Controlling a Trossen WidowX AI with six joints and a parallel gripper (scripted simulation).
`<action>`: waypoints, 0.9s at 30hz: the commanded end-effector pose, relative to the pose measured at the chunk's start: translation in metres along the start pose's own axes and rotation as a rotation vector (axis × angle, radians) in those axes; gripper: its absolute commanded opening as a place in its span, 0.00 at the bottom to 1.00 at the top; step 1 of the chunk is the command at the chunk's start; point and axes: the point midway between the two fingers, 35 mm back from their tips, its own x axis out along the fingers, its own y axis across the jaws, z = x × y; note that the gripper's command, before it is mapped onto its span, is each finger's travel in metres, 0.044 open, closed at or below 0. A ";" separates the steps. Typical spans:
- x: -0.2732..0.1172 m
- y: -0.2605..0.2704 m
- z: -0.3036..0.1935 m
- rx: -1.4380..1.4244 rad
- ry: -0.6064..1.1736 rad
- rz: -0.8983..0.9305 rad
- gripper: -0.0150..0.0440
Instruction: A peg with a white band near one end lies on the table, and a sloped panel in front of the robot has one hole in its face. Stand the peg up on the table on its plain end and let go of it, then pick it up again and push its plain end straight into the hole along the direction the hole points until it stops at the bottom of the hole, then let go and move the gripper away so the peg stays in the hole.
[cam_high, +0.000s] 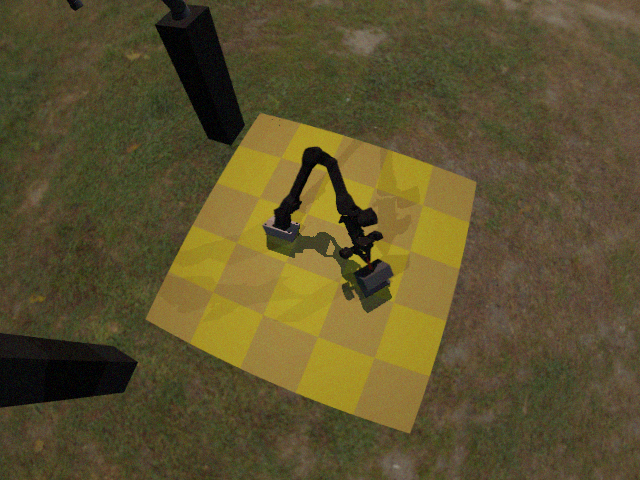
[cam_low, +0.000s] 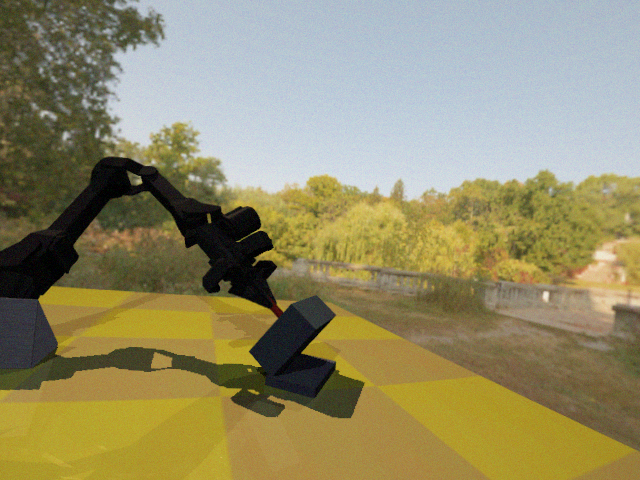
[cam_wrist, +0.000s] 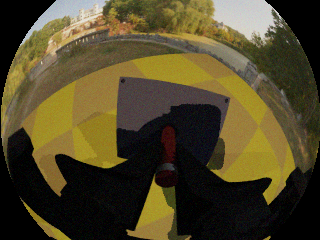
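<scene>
The red peg (cam_high: 369, 264) (cam_low: 277, 309) (cam_wrist: 169, 140) is held in line with the gripper, tilted down towards the sloped panel (cam_high: 377, 279) (cam_low: 291, 335) (cam_wrist: 140, 102). My gripper (cam_high: 368, 258) (cam_low: 271, 303) (cam_wrist: 168, 147) is shut on the peg, close above the panel's face. The pale band (cam_wrist: 166, 168) is at the peg's near end, towards the wrist camera. The plain end meets the panel's shadowed face, and the hole is not visible. Whether that end is inside the hole, and how deep, cannot be told.
The panel stands on a flat foot (cam_low: 305, 379) on the yellow and tan checkered table (cam_high: 289, 356) (cam_low: 155, 439). The arm's grey base block (cam_high: 281, 230) (cam_low: 23, 333) is at the other end of the arm. Dark posts (cam_high: 201, 77) stand beyond the table's edge.
</scene>
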 end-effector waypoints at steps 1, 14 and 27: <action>0.004 0.000 0.001 0.003 -0.003 0.000 0.25; 0.013 0.000 0.001 0.003 -0.004 0.000 0.25; 0.019 0.000 0.002 0.003 -0.004 0.000 0.25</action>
